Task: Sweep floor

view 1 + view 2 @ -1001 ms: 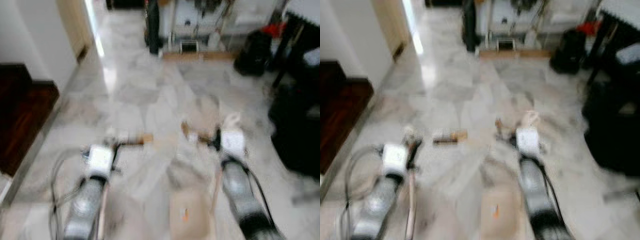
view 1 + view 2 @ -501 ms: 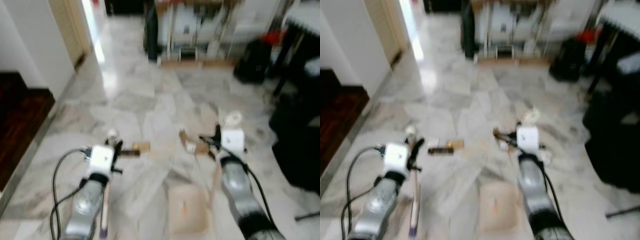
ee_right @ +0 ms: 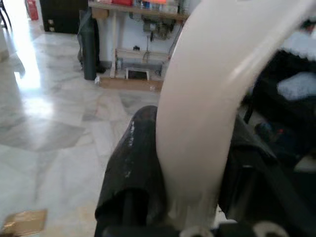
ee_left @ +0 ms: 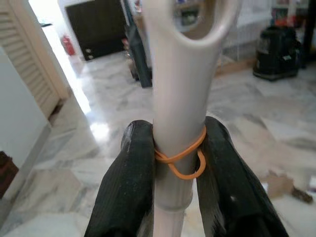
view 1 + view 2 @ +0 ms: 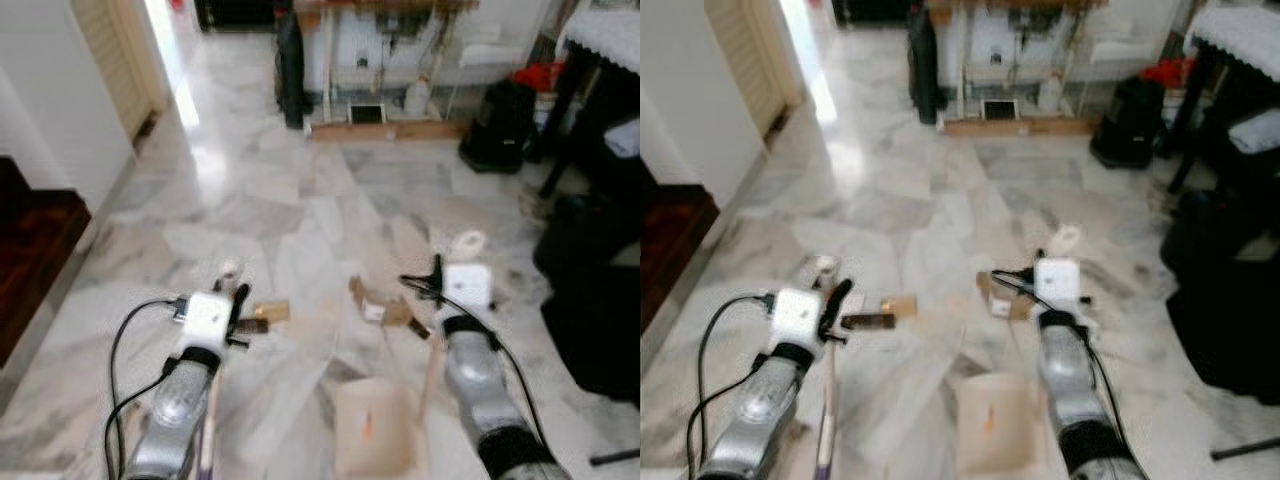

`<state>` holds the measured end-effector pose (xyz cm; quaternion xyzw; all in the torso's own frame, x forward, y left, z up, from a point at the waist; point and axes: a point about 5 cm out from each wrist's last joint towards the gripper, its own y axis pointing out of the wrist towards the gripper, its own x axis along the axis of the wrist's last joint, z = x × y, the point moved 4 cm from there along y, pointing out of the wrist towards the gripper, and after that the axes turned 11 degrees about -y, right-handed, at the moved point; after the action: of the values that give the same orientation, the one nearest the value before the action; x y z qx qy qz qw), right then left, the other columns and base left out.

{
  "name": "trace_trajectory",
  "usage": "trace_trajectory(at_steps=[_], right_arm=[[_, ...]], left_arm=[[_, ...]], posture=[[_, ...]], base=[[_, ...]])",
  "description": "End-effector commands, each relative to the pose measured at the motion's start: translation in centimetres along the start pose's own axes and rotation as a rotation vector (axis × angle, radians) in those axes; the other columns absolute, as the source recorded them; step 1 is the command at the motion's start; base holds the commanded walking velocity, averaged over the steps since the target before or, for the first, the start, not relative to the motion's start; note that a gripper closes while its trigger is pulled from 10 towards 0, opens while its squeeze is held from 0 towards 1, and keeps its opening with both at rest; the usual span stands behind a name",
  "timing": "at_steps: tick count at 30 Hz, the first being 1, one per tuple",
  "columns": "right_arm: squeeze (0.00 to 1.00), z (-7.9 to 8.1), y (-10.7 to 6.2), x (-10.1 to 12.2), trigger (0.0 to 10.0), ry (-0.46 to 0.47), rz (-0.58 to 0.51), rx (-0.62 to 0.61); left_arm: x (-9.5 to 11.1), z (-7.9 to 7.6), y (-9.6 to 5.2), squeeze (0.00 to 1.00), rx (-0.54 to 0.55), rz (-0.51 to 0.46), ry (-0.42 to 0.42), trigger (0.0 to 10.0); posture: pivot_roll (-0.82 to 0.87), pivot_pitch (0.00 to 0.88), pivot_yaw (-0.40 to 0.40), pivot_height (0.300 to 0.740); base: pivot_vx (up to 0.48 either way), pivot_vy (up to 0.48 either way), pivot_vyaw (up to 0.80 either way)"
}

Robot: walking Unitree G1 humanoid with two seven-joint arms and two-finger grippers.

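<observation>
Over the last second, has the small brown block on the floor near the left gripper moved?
No. The brown block keeps its spot beside the torn cardboard scraps; the camera shifted, not the block.

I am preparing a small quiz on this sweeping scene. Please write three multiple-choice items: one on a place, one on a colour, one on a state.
1. Where do the cardboard scraps lie?
A. on the marble floor ahead of the two arms
B. on the dark wooden step
C. on a table

2. What colour is the rubber band around the broom handle?
A. blue
B. orange
C. green

3. How are the left gripper fingers?
A. wide open and empty
B. shut on a cloth
C. shut on the broom handle

Answers: 1 A, the brown scraps rest on the pale tiles ahead of the dustpan. 2 B, the left wrist view shows an orange loop. 3 C, both black fingers press against the pale handle.
</observation>
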<state>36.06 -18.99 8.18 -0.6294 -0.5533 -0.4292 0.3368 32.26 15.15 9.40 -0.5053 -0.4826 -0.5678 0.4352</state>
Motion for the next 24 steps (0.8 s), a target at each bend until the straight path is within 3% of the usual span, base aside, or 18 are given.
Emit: trace_trajectory(at_steps=[1,8,24], right_arm=[[0.0,0.67,0.6,1.86,10.0,0.012,-0.058,0.011],[0.0,0.74,0.62,1.85,10.0,0.024,-0.057,0.014],[0.0,0.79,0.67,2.02,10.0,0.021,-0.066,0.015]], left_arm=[[0.93,0.5,0.11,0.0,0.001,-0.037,0.021,10.0],[0.93,0.48,0.07,0.0,0.0,-0.038,0.024,10.0],[1.08,0.42,0.07,0.0,0.0,-0.047,0.022,10.0]], posture=[[0.09,0.0,-0.004,0.74],[0.09,0.0,0.0,0.74],[0.1,0.0,-0.004,0.74]], base=[[0.337,0.0,0.0],[0.339,0.0,-0.55],[0.339,0.0,0.0]])
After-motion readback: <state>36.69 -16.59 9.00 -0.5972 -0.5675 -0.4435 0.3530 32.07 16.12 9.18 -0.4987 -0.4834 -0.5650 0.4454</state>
